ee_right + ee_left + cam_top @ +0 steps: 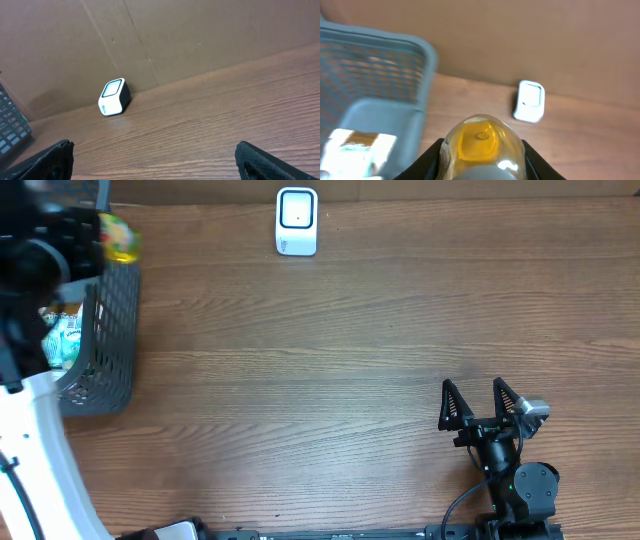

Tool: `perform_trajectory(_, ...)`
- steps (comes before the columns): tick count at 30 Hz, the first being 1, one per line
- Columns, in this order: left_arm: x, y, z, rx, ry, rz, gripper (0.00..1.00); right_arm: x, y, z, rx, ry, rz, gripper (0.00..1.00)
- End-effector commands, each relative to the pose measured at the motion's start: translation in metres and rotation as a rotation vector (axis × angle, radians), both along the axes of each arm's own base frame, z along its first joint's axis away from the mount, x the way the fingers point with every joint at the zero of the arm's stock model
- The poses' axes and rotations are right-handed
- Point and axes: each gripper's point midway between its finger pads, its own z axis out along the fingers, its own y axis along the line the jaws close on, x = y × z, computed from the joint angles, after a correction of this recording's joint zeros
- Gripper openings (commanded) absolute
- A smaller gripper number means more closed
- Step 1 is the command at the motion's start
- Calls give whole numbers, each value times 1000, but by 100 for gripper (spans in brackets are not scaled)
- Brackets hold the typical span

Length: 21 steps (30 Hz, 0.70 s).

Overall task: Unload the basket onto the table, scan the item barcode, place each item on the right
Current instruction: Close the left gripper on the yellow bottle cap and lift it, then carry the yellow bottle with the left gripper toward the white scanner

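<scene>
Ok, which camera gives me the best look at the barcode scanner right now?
Right wrist: the scanner sits sharp and unobstructed, its window and dark side both visible. Overhead shows only its top, small. Left wrist shows it blurred, beyond the held yellow item.

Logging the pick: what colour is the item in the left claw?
The item is translucent yellow-orange; the left wrist view shows it best.

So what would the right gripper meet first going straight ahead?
Probably the brown back wall: the right gripper faces bare table until there, and the scanner sits well left of that line.
</scene>
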Motion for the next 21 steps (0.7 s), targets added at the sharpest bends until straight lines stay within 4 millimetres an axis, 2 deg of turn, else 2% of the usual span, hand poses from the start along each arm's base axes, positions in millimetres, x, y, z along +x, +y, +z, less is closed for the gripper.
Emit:
perform_trajectory(1,7,-31,-8,44,29,-18,36,0,1,-3,-1,-1,4,100)
perform_trajectory(8,21,-113,-48,94,139,-193,35,0,1,-3,-1,-1,4,100)
perform_trajectory(13,35,-174,-86,108,221,-306,34,0,1,-3,-1,-1,4,100)
perform_trajectory(18,43,-211,-124,118,305,-346,30,0,1,-3,-1,-1,4,100)
perform_trajectory(19,46,-226,-136,116,327,-360,29,0,1,-3,-1,-1,4,100)
perform_trajectory(21,50,-244,-149,116,338,-386,29,0,1,-3,-1,-1,4,100)
